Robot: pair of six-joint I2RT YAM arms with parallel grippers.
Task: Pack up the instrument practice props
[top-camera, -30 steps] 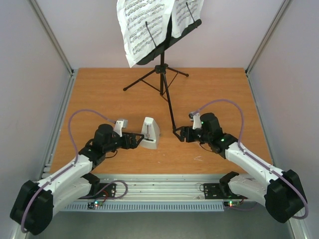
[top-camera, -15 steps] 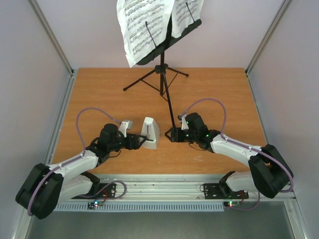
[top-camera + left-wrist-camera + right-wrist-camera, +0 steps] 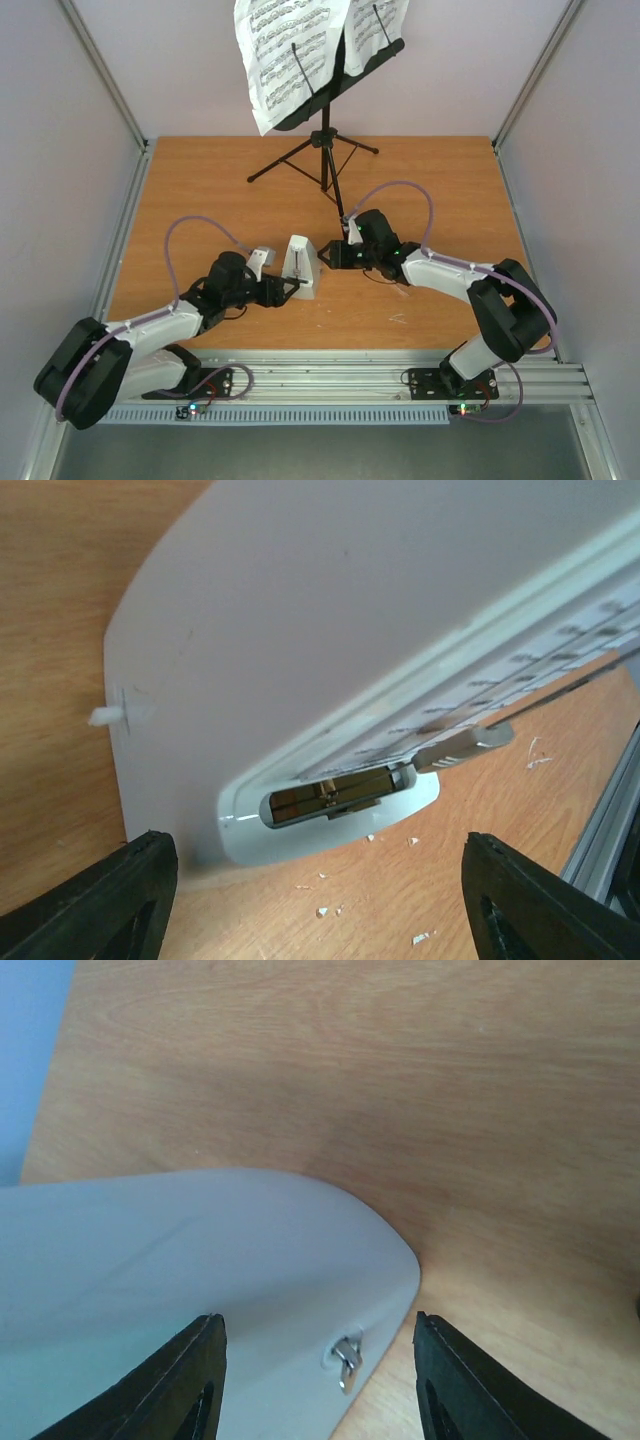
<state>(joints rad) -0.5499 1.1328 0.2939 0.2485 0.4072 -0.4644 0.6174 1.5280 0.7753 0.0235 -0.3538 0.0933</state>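
I see left gripper (image 3: 290, 291) just near-left of the metronome (image 3: 301, 265), jaws apart either side of its base, not touching | metronome upright on table (image 3: 200, 190) | right gripper (image 3: 326, 258) at metronome's right, jaws apart around its side | music stand (image 3: 327, 150) well behind metronome, sheet-music pages (image 3: 290, 50) on it

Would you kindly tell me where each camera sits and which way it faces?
Top external: high behind the left arm and right arm, both visible, looking down on the table, music stand and metronome.
Left wrist: faces the metronome's pendulum front; own fingers at bottom corners.
Right wrist: faces its side wall; own fingers below.
Shared: all show the metronome.
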